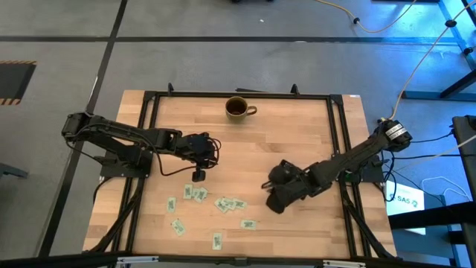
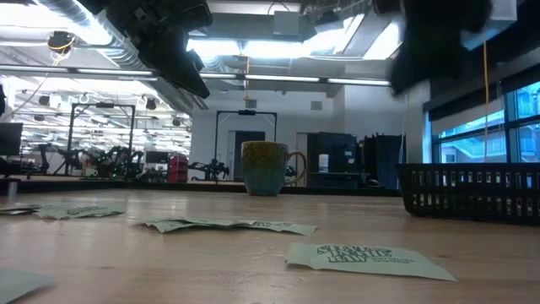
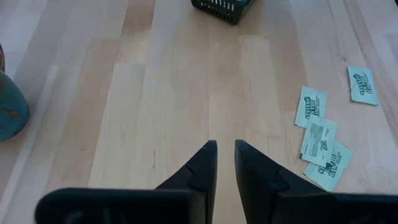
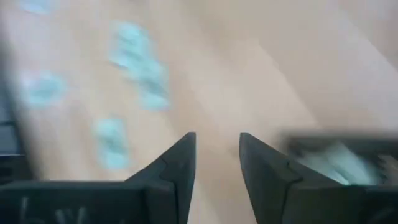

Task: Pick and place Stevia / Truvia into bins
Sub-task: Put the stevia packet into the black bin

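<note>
Both tools are hanging clear of the table [image 1: 297, 134]. My right tool [image 4: 215, 155] is moving fast beside the black bin [image 2: 472, 192] with its fingers standing apart and nothing between them. My left tool [image 3: 225, 165] is holding its fingers slightly apart, empty, above bare wood near the sachets [image 1: 223, 202], which are lying scattered toward the front edge. Mug [image 1: 237, 109] is standing at the far edge.
</note>
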Robot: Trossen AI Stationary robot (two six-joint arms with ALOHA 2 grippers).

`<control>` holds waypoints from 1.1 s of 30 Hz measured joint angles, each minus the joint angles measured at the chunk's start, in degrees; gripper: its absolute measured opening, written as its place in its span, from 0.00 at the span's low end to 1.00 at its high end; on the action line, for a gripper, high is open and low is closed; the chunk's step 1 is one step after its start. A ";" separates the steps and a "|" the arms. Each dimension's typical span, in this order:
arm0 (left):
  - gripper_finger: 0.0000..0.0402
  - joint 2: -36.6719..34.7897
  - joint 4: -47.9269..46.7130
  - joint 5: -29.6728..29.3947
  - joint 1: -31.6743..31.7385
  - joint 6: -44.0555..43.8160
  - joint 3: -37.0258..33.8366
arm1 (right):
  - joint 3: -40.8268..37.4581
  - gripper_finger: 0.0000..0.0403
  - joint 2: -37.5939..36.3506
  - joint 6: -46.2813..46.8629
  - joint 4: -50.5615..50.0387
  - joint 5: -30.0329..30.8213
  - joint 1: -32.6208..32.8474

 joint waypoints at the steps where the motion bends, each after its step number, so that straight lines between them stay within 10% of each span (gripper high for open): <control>1: 0.13 0.00 0.00 0.00 0.02 0.00 0.00 | 0.17 0.31 0.00 -1.97 3.72 -0.01 0.00; 9: 0.12 0.00 -0.04 0.00 0.02 0.02 0.00 | 1.88 0.31 5.00 -19.08 26.88 -0.04 0.72; 20: 0.11 -0.02 -0.88 0.03 0.02 0.60 0.00 | 26.01 0.31 26.25 -20.68 1.03 -1.87 2.48; 33: 0.11 -0.02 -0.90 0.02 0.04 2.58 -0.02 | 29.34 0.31 37.64 -13.96 0.56 -15.04 5.66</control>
